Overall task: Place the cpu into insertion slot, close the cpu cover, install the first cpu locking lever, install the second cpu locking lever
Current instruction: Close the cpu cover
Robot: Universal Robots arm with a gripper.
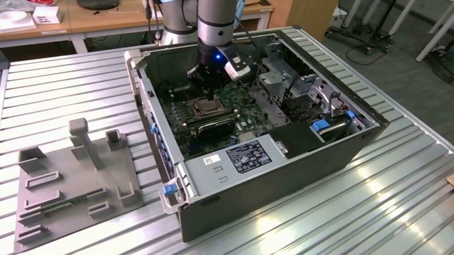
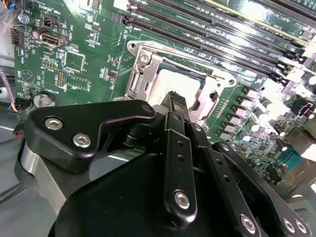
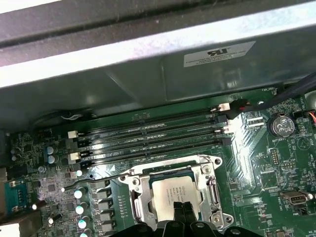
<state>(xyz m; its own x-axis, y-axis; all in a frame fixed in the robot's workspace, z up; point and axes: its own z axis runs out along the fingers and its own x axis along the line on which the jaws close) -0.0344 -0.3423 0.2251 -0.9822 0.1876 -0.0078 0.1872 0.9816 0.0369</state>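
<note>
Upper centre of the exterior view: gripper [image 1: 206, 91], claw pressed together, over cpu cover [image 3: 211, 188]; a sideways slip could scrape the motherboard [image 3: 256, 170].

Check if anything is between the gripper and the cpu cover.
Nothing visible does. In the first wrist view the shut gripper sits directly at the cpu cover, whose frame lies flat around the cpu. The memory slots lie beyond it, out of the path.
</note>
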